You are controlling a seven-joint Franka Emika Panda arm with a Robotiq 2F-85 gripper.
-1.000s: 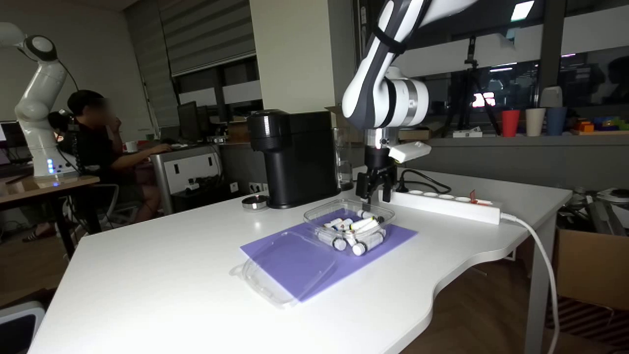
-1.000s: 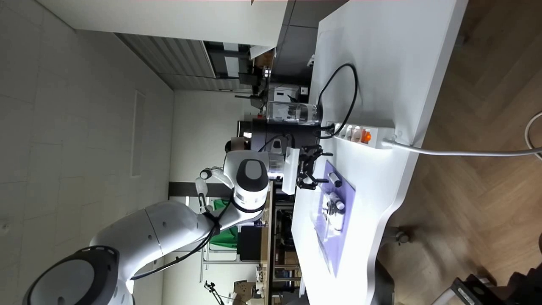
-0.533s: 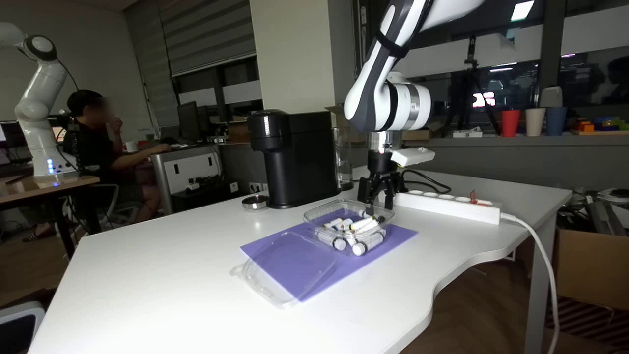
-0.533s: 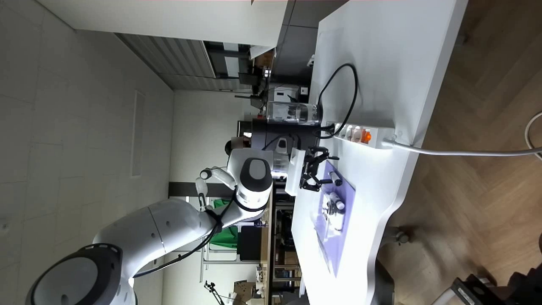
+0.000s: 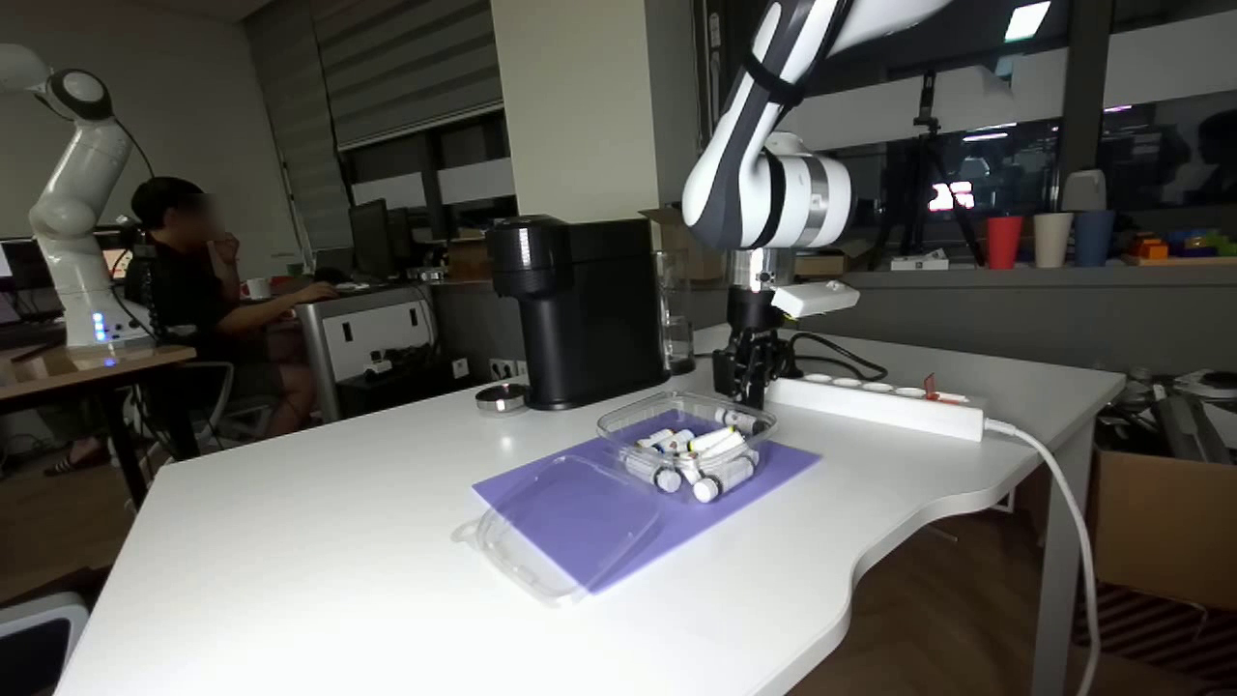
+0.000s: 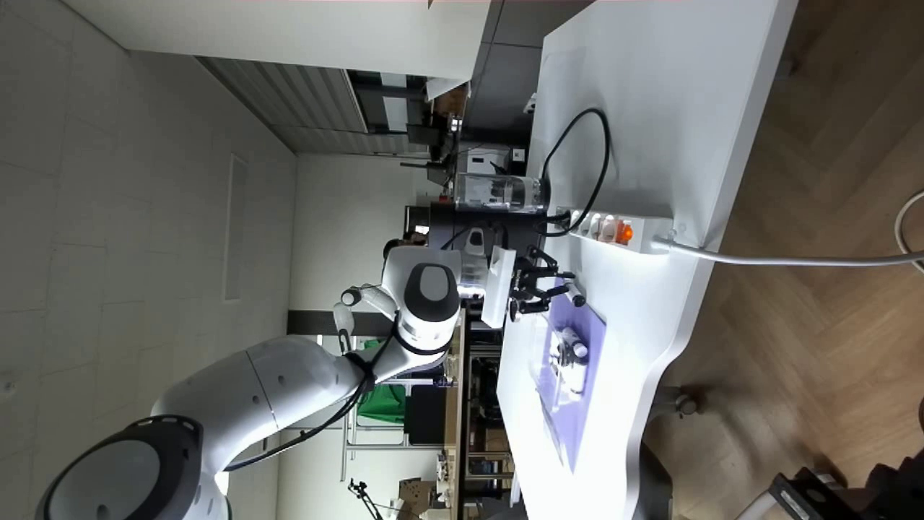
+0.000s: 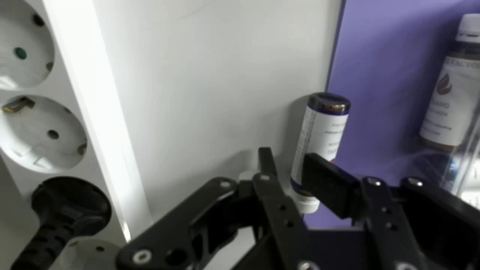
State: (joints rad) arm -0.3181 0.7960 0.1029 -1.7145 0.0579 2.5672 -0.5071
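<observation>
Mia: How does the small, shiny, dark round bottle with a white paper label (image 7: 318,140) look?

Ben: It has a gold ring near its dark bottom and a white cap (image 7: 305,205) at the other end. Only the wrist view shows the tiny words on the label.

Mia: Where is it?

Ben: By the fingertips of the black robot claw (image 7: 291,162), along the edge of the flat purple sheet (image 7: 369,165).

Mia: Is the claw squeezing it?

Ben: I can't tell. From the wrist, the fingers stand a bit apart, and one hides part of the bottle. In an exterior view, the bottle (image 6: 575,292) pokes out past them.

Mia: What's close by?

Ben: Both exterior views show a see-through plastic tray (image 5: 613,437) with small white bottles (image 5: 717,447) in it. The wrist view shows just a bit of its clear edge. A see-through plastic lid (image 5: 570,527) lies partly on the sheet, partly on the white table (image 5: 367,580).

Mia: And the other side?

Ben: A long white power strip (image 7: 86,86), apart from the bottle. Only the wrist view looks straight into its round holes. A black plug (image 7: 71,200) sits in one.
</observation>
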